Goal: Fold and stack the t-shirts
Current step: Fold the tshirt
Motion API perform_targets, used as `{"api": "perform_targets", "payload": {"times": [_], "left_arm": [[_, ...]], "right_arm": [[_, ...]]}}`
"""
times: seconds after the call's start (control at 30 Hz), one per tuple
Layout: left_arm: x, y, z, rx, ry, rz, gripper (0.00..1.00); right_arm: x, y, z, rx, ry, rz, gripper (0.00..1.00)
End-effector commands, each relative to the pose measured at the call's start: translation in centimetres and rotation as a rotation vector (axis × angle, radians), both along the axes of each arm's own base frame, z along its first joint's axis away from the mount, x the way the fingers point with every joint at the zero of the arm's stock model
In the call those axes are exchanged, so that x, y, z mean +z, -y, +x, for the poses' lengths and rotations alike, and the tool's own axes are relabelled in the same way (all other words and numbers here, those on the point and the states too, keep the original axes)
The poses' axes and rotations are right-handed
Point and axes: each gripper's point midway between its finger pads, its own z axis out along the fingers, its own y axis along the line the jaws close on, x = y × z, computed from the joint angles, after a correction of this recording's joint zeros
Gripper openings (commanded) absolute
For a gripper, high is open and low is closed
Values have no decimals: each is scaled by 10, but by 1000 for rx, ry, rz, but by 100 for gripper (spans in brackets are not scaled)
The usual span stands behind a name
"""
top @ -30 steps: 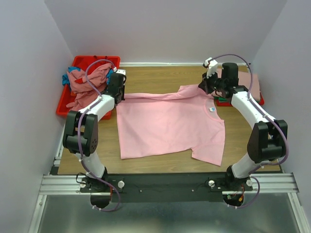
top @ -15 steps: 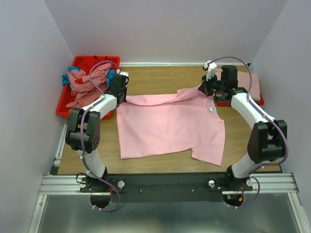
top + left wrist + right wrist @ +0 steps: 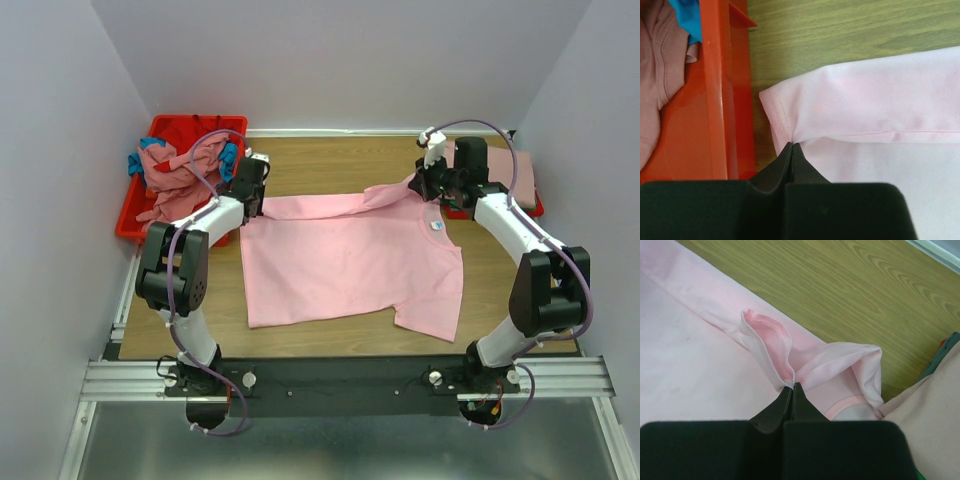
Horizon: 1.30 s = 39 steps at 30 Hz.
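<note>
A bright pink t-shirt (image 3: pixel 350 260) lies spread on the wooden table, its far edge lifted and folded toward me. My left gripper (image 3: pixel 257 203) is shut on the shirt's far-left corner, and the pinched hem (image 3: pixel 785 127) shows at my left gripper (image 3: pixel 791 145) tips. My right gripper (image 3: pixel 420 186) is shut on bunched cloth at the shirt's far-right shoulder. In the right wrist view the pink folds (image 3: pixel 790 355) gather at my right gripper (image 3: pixel 792 386) tips. More t-shirts, dusty rose (image 3: pixel 175 178) and teal (image 3: pixel 135 162), lie crumpled in the bin.
A red plastic bin (image 3: pixel 132 218) stands at the far left, its wall (image 3: pixel 720 100) close beside the left gripper. At the far right a folded dusty rose shirt (image 3: pixel 520 172) tops a stack with green and red edges (image 3: pixel 458 212). White walls enclose the table.
My left gripper has shifted slightly right and toward me, carrying the shirt's corner with it. The right gripper has barely moved. Both stay shut on the cloth.
</note>
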Motion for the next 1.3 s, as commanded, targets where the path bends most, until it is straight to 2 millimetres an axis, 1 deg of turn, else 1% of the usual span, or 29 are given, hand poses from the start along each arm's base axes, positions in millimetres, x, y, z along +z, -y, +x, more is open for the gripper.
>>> {"api": "perform_targets", "payload": {"times": [0.0,0.17,0.27,0.53,0.73,0.9,1.07,1.13,1.17,1.2,1.23,1.27], "left_arm": [[5,-7,-11,24,-8,38,0],[9,-12,-17,48,-4,52,0],[10,-13,-20,52,-4,55,0],[17,-12,-27,46,9,47,0],[11,-10,-29,35,-8,46,0],[5,-5,-35,18,-30,46,0],[-3,-6,-41,21,-65,61,0],[-8,-7,-44,27,-84,71,14],[-10,-9,-47,43,-98,80,32],[-9,-10,-48,53,-98,86,38],[-8,-14,-51,74,-99,111,41],[-5,-14,-51,82,-90,115,44]], "right_arm": [[17,10,7,-46,59,-1,0],[21,18,12,-82,72,1,0],[19,21,13,-95,67,4,0],[16,23,17,-111,62,4,0],[14,23,17,-110,57,7,0],[13,27,18,-121,57,2,1],[10,27,17,-119,48,5,1],[9,26,16,-115,46,7,0],[8,26,16,-115,45,7,0],[7,25,15,-110,41,9,0],[5,25,15,-109,37,9,1],[6,25,15,-109,37,10,0]]}}
